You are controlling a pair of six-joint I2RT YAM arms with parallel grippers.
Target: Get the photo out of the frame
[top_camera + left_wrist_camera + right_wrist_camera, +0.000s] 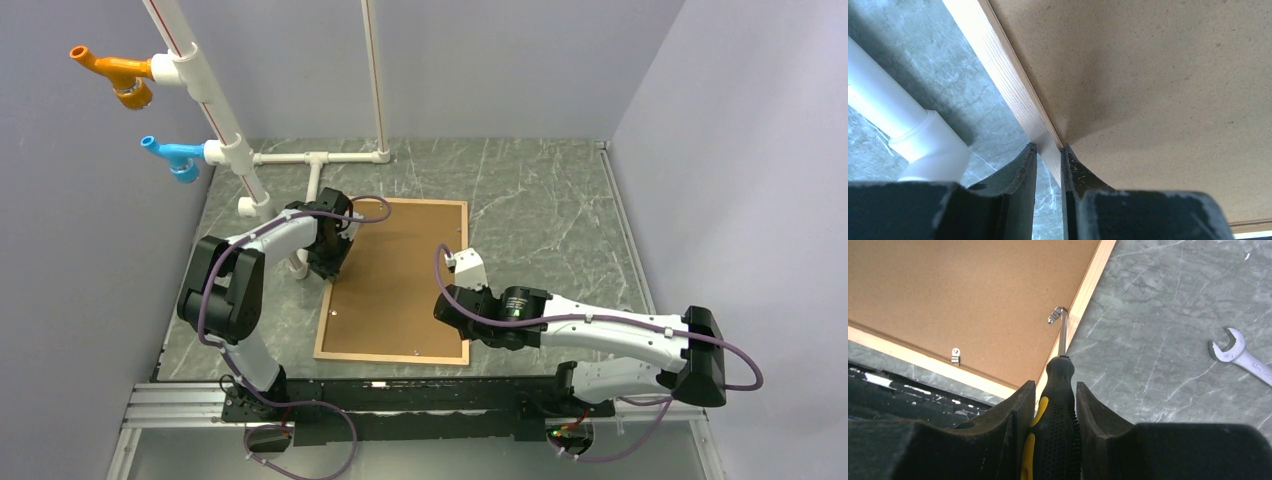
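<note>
By the left edge of the tabletop [540, 200] stood a white pipe structure [315, 160]. Just beside it the left tool [1049, 149] looked clenched on the left moulding of the frame [1008, 65], one finger outside, one over the backing. The frame lay face down, left of the tabletop's middle, with the photo [400, 270] seated inside and only its brown back showing. On the frame's right side the right tool [1052, 390] gripped a screwdriver [1058, 410], its tip at a metal clip [1054, 315]. I judged the job early: clips to turn, nothing lifted yet. A wrench [1235, 351] lay further right. The printed face was hidden, and I couldn't tell how many clips remained.
</note>
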